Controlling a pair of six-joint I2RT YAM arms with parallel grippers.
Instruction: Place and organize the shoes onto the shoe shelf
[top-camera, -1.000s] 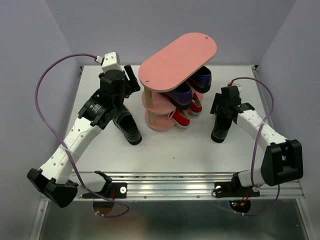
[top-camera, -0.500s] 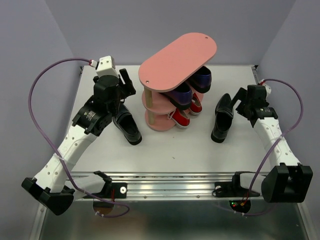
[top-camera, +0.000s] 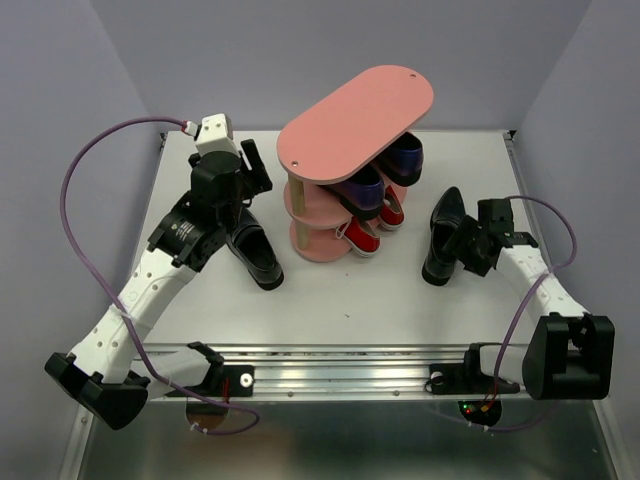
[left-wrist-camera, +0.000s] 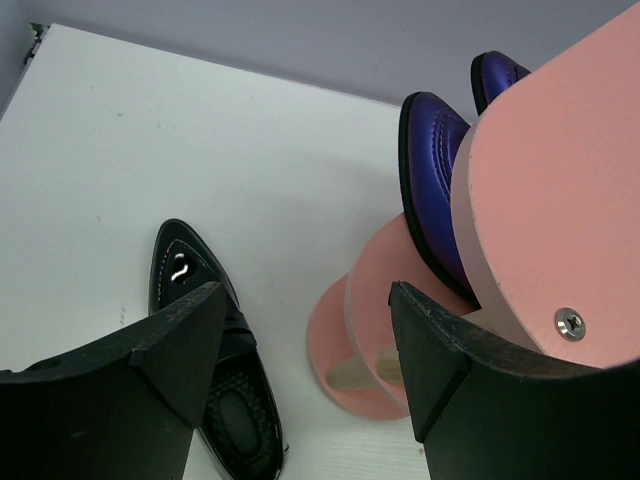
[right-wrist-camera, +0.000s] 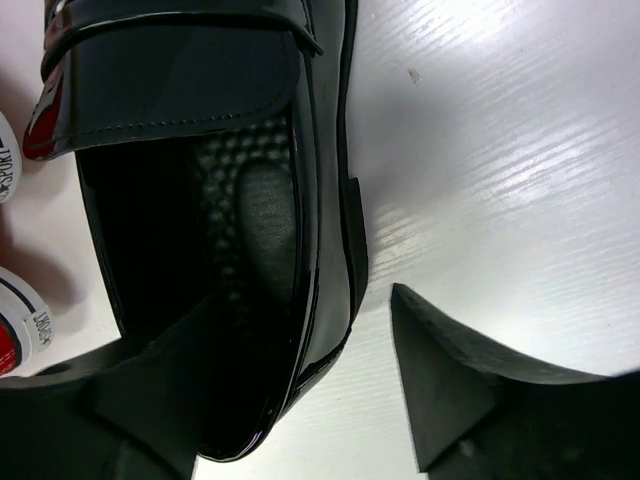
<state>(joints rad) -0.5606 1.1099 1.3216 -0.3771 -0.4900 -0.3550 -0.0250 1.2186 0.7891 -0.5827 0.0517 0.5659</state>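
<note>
The pink shoe shelf (top-camera: 355, 125) stands mid-table, with the purple pair (top-camera: 362, 188) on its middle board and the red sneakers (top-camera: 360, 238) on its bottom board. One black loafer (top-camera: 256, 256) lies on the table left of the shelf. The other black loafer (top-camera: 443, 235) lies to its right. My left gripper (top-camera: 245, 172) is open and empty, above the left loafer (left-wrist-camera: 200, 330) and the shelf's end (left-wrist-camera: 560, 200). My right gripper (top-camera: 468, 250) is open at the right loafer's heel end (right-wrist-camera: 250, 200). One finger is over the shoe's opening, the other (right-wrist-camera: 470, 390) outside by the table.
The purple shoes' toes (left-wrist-camera: 430, 170) stick out past the shelf boards in the left wrist view. Red sneaker edges (right-wrist-camera: 10, 340) show at the left of the right wrist view. The table's metal front rail (top-camera: 340, 380) runs by the arm bases.
My right arm pulled away to the right of the loafer, then came back low at its heel end. The left arm barely moved. The shoes have not moved.
</note>
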